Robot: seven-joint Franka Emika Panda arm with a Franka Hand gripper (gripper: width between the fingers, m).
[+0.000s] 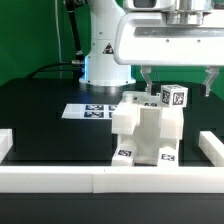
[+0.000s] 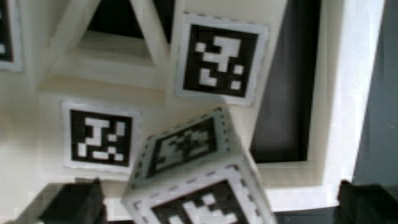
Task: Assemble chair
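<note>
The part-built chair (image 1: 145, 130) is a blocky white stack with tags, standing just behind the front rail. A small tagged block (image 1: 175, 97) tops its side toward the exterior view's right. My gripper (image 1: 178, 82) hangs open right above that block, one finger on each side with a gap to both. In the wrist view the chair's white panels (image 2: 217, 62) and tags fill the picture. A tilted tagged face (image 2: 210, 200) lies between the dark fingertips (image 2: 71, 205), and my gripper (image 2: 222, 206) touches nothing.
The marker board (image 1: 88, 111) lies flat on the black table behind the chair. Low white border rails run along the front (image 1: 60, 178) and the exterior view's right (image 1: 213, 150). The arm's base (image 1: 105, 60) stands at the back.
</note>
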